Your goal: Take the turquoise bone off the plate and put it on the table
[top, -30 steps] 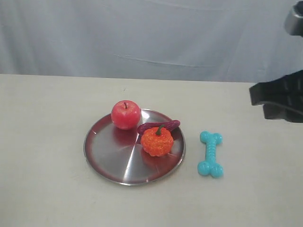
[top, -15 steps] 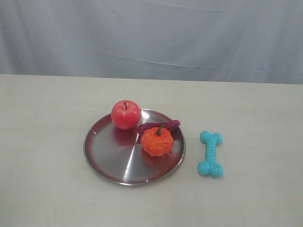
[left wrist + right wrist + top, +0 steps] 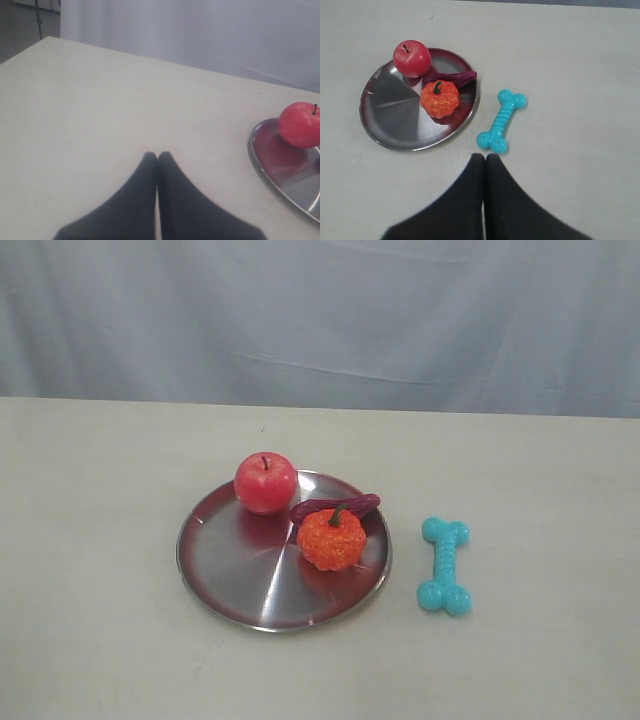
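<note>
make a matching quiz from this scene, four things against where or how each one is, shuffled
1 apple
2 pumpkin
3 bone
4 left gripper

A on the table, off the plate
B shut, empty
C on the plate, at its far rim
D on the plate's right side in the exterior view

Pairs: 1-C, 2-D, 3-A, 4-B

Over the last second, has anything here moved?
A black robot arm that showed at the exterior view's right edge has pulled out of sight. The turquoise rubber bone stayed on the beige table beside the round shiny silver plate, and the red apple and orange pumpkin stayed on it.
</note>
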Tool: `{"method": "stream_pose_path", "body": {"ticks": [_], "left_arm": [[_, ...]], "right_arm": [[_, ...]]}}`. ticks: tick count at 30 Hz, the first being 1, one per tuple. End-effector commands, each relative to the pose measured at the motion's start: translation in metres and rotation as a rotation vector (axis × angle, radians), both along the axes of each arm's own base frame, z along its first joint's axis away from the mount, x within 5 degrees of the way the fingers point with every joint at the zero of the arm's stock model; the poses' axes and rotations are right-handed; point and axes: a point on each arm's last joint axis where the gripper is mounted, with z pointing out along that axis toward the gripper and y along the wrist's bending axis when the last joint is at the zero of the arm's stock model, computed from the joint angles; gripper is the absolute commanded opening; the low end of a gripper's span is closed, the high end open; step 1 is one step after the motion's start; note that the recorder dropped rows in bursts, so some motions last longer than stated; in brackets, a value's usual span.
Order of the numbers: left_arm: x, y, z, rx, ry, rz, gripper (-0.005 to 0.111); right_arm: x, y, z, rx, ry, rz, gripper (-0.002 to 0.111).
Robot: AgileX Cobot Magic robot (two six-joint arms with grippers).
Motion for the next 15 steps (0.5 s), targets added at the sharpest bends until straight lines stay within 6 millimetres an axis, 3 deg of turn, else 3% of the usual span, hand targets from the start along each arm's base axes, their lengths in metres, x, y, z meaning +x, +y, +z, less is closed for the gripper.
{"method": "stream_pose_path", "body": {"ticks": [1, 8, 15], "left_arm": [[0.000, 0.000, 0.000, -0.003, -0.004, 0.005, 0.000], [0.000, 0.000, 0.000, -0.003, -0.004, 0.005, 0.000], [0.000, 0.000, 0.000, -0.003, -0.004, 0.005, 0.000]], "right_arm": [[-0.031, -0.009, 0.012, 0.051, -0.125, -0.079, 0.000], [-0.078, -0.017, 0.003, 0.093, -0.316, -0.268, 0.000], [-0.086, -0.016, -0.015, 0.072, -0.395, -0.271, 0.000]]}}
